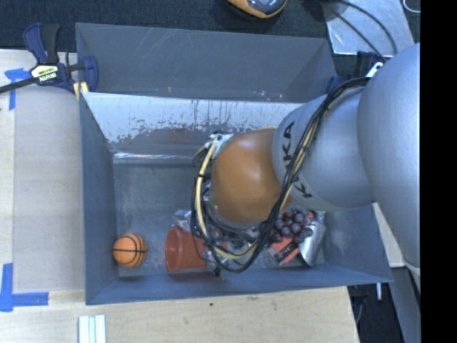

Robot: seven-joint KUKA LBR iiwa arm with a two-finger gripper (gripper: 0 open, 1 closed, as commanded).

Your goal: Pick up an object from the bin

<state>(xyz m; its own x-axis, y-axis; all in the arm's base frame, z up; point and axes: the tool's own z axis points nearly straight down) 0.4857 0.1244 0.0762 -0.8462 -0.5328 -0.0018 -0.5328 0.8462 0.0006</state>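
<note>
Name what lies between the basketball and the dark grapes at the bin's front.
In the camera view, a red cup lies right of the basketball; then the arm's cabled wrist stands before the grapes.

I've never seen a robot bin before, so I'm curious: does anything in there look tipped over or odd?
The red cup lies on its side at the bin's near wall, not upright, beside the arm's cables. The back wall carries reddish-brown streaks, like scuffs or stains. The small basketball in the view's lower left corner looks ordinary.
</note>
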